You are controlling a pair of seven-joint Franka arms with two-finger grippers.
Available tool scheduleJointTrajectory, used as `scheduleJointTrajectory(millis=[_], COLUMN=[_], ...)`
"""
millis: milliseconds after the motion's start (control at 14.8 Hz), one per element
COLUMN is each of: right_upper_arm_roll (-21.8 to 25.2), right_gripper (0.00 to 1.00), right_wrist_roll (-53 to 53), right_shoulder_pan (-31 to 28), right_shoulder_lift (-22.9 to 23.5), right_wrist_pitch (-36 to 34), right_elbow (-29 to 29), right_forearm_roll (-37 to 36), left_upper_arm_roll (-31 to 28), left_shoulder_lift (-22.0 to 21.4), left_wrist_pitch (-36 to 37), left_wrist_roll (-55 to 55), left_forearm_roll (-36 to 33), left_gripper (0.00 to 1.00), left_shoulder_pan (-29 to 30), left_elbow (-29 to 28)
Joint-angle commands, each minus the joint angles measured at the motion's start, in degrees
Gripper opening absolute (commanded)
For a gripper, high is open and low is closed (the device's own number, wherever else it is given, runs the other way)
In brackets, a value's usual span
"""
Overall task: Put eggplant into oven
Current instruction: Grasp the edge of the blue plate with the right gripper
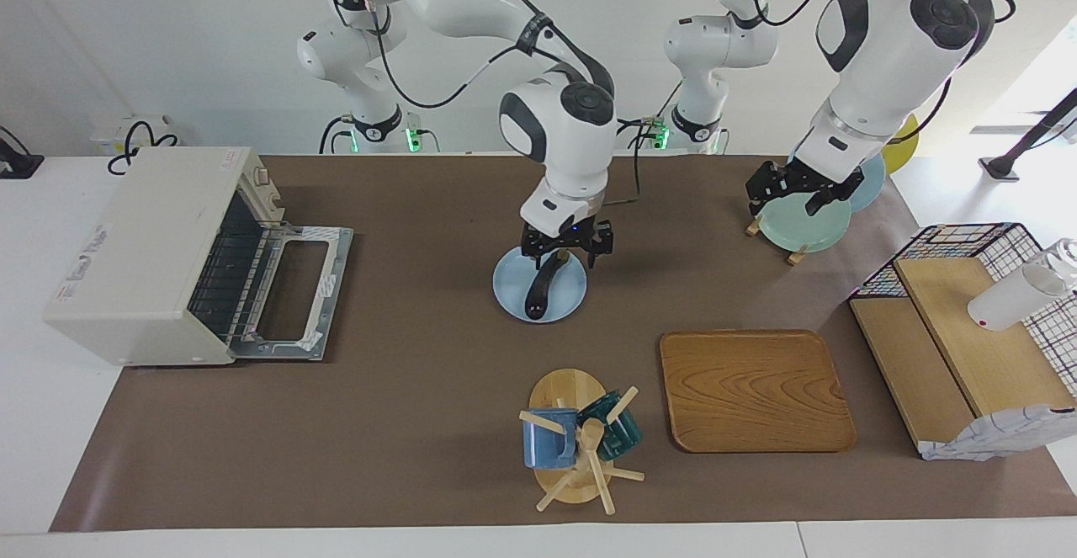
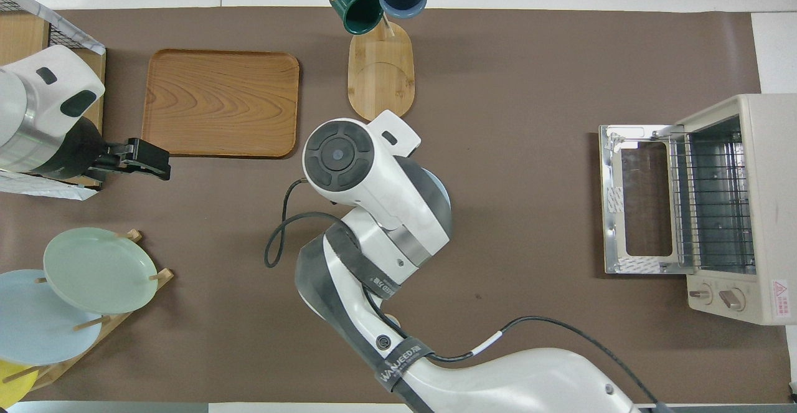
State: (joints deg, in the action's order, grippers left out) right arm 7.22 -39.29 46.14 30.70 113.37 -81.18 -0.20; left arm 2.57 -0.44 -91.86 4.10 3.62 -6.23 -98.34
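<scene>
At the facing view's centre, the right gripper (image 1: 565, 248) hovers above the eggplant (image 1: 543, 286) on a blue plate (image 1: 508, 299), fingers apart. Glossy, probably slippery and firm; grip mid-body. The left gripper (image 1: 799, 192) waits at upper right, fingers unreadable; the oven (image 1: 151, 255) stands open.

Eggplant (image 1: 541, 287): glossy dark skin, on smooth pale-blue glazed plate (image 1: 513, 301) under right claw (image 1: 562, 253). Claw: matt black. Table cover (image 1: 421, 331): matt brown, paper-like. Oven (image 1: 143, 255), toward right arm's end from claw: matt cream shell, shiny metal door frame (image 2: 613, 207), wire rack (image 2: 710, 201). Tray (image 1: 753, 390), toward left arm's end from claw: smooth grained wood. Mug stand (image 2: 380, 70): pale wood; mugs (image 1: 551, 438) glossy. Left claw (image 1: 795, 190): matt black, beside glazed green plate (image 1: 812, 230).
</scene>
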Motion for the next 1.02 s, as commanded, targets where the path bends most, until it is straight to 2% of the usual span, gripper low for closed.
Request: scheduleJointTrajectory(millis=[0,135,271,406,677,813,948], right_upper_arm_roll=[-0.01,-0.62,-0.62,-0.62,-0.62,-0.62,-0.62], right_gripper=[1.0,1.0,0.99,0.77,0.61,0.48,0.28], right_wrist_roll=[-1.32,-1.41,-1.14,-1.05,-0.44,-0.44,-0.44], right_shoulder_pan=[0.53,1.23,2.73,3.43,3.87,3.87,4.22], right_shoulder_lift=[1.82,1.91,1.91,1.91,1.2,0.59,0.06], right_wrist_pitch=[3.51,5.7,12.55,16.17,15.56,15.57,15.56], right_elbow=[1.91,0.07,-5.72,-9.07,-11.98,-13.21,-15.05], right_forearm_roll=[1.35,1.17,0.91,0.64,0.29,0.29,0.03], left_upper_arm_roll=[0.5,0.5,0.5,0.5,0.5,0.59,0.5], left_shoulder_lift=[-3.07,-3.51,-3.34,-2.73,-1.67,-1.93,-1.76], left_wrist_pitch=[3.61,3.62,2.57,0.81,1.59,1.42,0.72], left_wrist_roll=[-2.16,-2.52,-2.52,-2.25,-2.16,-1.99,-2.16], left_forearm_roll=[-2.47,-2.65,-2.74,-2.74,-2.74,-2.65,-2.65], left_gripper=[1.0,1.0,1.0,1.0,1.0,1.0,1.0], left_shoulder_pan=[0.61,0.35,0.08,-0.18,-0.01,0.25,0.34], left_elbow=[-2.47,-2.39,-1.77,0.24,2.63,2.27,2.27])
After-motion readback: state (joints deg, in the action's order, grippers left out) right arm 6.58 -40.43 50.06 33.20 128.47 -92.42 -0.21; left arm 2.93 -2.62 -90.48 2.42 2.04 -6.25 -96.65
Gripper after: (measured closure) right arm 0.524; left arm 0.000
